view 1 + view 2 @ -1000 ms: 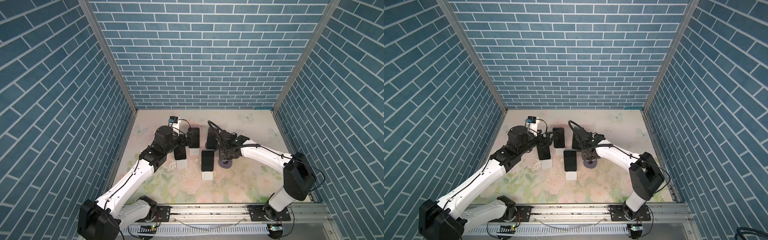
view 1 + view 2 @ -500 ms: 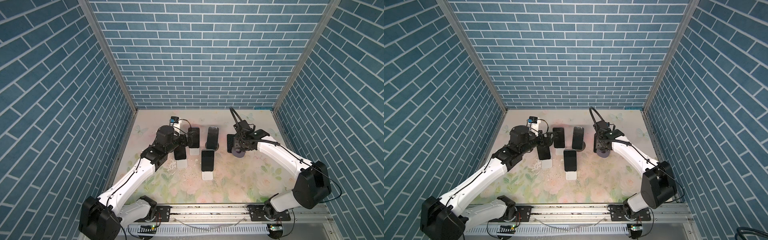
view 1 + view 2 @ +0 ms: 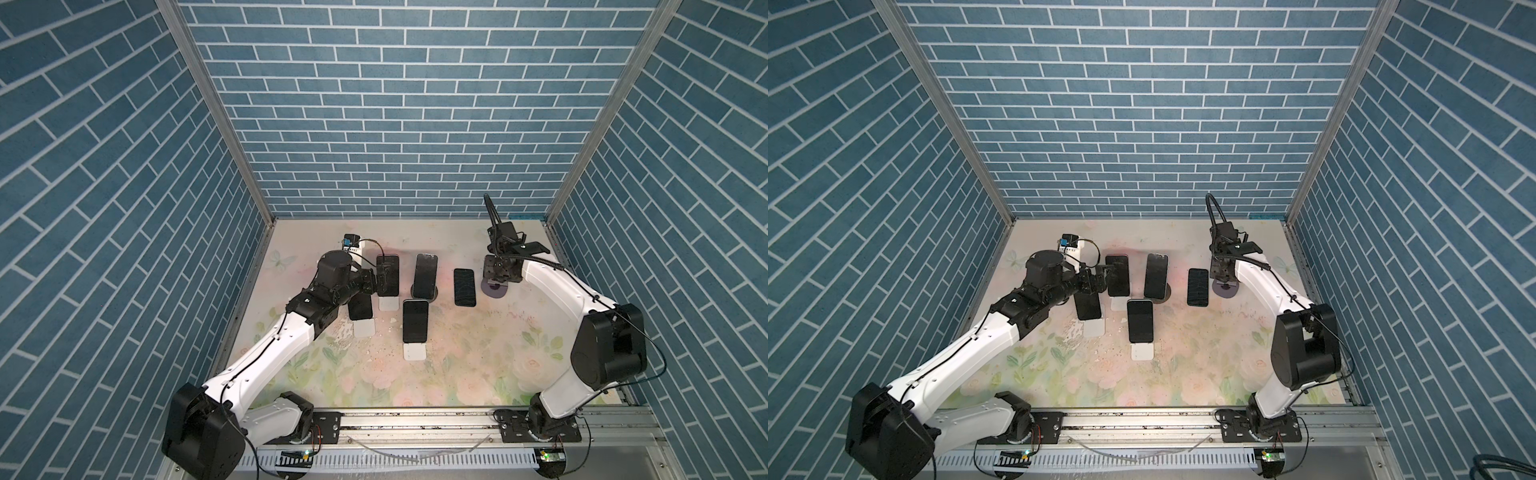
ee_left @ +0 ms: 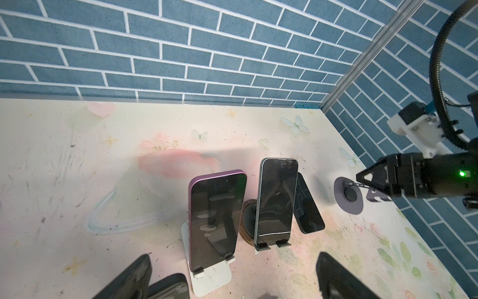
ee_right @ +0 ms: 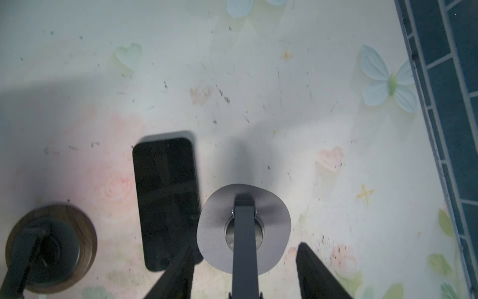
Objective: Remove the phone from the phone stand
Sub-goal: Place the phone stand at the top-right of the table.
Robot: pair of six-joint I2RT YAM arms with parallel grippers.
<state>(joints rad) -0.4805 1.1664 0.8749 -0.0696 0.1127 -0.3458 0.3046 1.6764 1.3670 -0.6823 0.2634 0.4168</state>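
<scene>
Black phone (image 5: pixel 166 202) lying flat, just beside right end effector (image 5: pixel 245 247)

The table (image 3: pixel 478 353) has a pale top printed with flowers and butterflies, scuffed and dotted with specks (image 3: pixel 344 332). One phone (image 3: pixel 464 286) lies flat on it, screen up, toward the right. Just beside the phone the right gripper holds up a round grey stand (image 3: pixel 494 291); on its other side is a wooden stand (image 5: pixel 88 233). Left of those stand three white stands: back (image 3: pixel 388 304), left (image 3: pixel 364 330) and front (image 3: pixel 414 353).
</scene>
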